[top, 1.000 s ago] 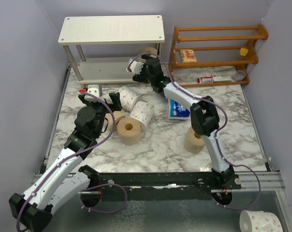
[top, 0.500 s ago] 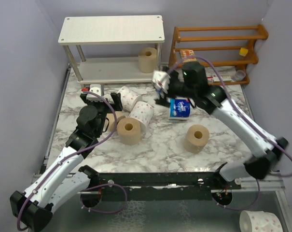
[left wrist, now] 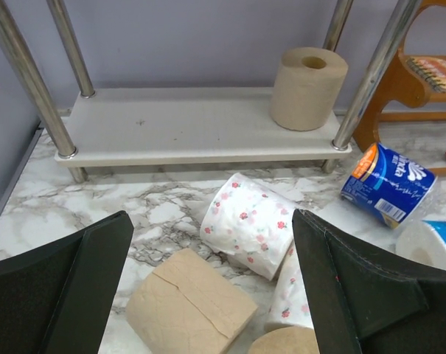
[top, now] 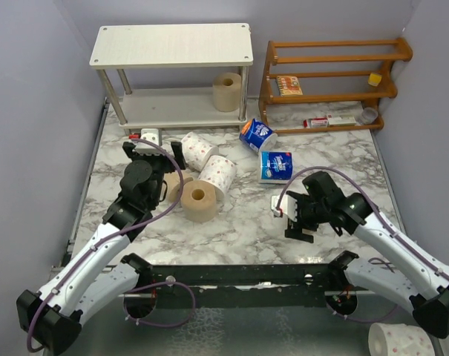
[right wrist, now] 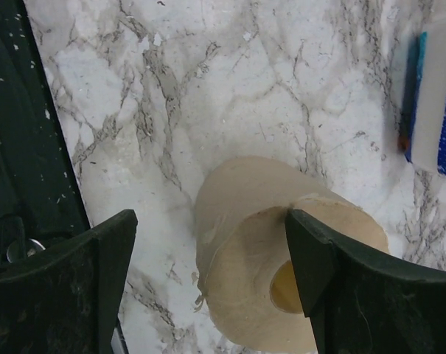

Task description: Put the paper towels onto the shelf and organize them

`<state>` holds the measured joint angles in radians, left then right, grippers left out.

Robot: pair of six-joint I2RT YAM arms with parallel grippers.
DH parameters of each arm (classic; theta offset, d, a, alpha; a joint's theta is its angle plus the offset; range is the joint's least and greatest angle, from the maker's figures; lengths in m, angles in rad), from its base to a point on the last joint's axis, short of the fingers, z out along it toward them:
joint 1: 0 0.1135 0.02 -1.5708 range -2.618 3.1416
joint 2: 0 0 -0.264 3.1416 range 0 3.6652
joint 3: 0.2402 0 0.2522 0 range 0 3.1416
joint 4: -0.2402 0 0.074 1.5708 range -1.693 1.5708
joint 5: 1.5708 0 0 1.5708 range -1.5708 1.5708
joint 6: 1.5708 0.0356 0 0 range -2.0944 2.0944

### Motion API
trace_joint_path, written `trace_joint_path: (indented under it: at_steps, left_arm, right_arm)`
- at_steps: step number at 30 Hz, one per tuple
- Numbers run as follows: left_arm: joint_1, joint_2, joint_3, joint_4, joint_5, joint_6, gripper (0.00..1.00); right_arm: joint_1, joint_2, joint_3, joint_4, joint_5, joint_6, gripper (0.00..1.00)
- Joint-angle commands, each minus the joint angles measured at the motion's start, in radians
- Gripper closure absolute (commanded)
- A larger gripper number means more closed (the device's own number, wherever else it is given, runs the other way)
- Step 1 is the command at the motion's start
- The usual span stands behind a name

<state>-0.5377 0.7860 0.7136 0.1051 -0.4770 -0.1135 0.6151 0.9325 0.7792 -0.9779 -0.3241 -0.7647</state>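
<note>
The shelf (top: 172, 44) stands at the back left, with one tan roll (top: 226, 91) upright on its lower board (left wrist: 193, 125). On the marble lie two pink-dotted rolls (top: 198, 149) (top: 218, 173), a tan roll (top: 197, 200) and two blue-wrapped rolls (top: 257, 136) (top: 275, 166). My left gripper (top: 153, 152) is open above another tan roll (left wrist: 189, 306), with a pink-dotted roll (left wrist: 252, 225) just beyond. My right gripper (top: 298, 222) is open, its jaws above a tan roll (right wrist: 281, 258) at the front right; the arm hides that roll in the top view.
An orange-brown wooden rack (top: 335, 74) with small items stands at the back right, next to the shelf's metal leg (left wrist: 370, 74). A pink-dotted roll (top: 398, 341) lies off the table at the bottom right. Walls close in on the left, back and right.
My right arm has drawn back from the shelf to the front right and now reaches over the tan roll there. A second blue-wrapped roll now shows near the shelf. The left arm barely moved.
</note>
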Motion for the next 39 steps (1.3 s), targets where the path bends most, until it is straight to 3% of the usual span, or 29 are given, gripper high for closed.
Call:
trace_joint_path:
  at_steps: [1,10,16,20,23,30,35,39]
  left_arm:
    - [0.005,0.05,0.035,0.004,-0.052,0.033,0.06]
    - [0.005,0.084,0.04,-0.006,-0.066,0.043,0.07]
    - [0.005,0.095,0.044,-0.008,-0.056,0.042,0.07]
    - [0.005,0.091,0.045,-0.009,-0.055,0.042,0.08]
    - [0.005,0.088,0.044,-0.009,-0.052,0.041,0.08]
    - [0.005,0.088,0.045,-0.011,-0.051,0.038,0.08]
    - [0.005,0.094,0.047,-0.013,-0.052,0.037,0.08]
    - [0.005,0.094,0.052,-0.017,-0.059,0.038,0.08]
  right_arm:
    - [-0.003,-0.067,-0.056,0.064,0.144,0.012,0.2]
    - [-0.005,-0.133,-0.15,0.147,0.301,0.016,0.32]
    - [-0.011,-0.155,-0.182,0.177,0.367,0.02,0.63]
    - [-0.011,-0.168,-0.226,0.199,0.384,0.013,0.77]
    - [-0.011,-0.175,-0.228,0.202,0.388,0.02,0.98]
    - [-0.011,-0.157,-0.161,0.288,0.373,-0.03,0.99]
    - [-0.011,-0.087,-0.004,0.381,0.291,-0.092,0.99]
    - [-0.009,0.061,0.2,0.396,0.238,-0.137,0.99]
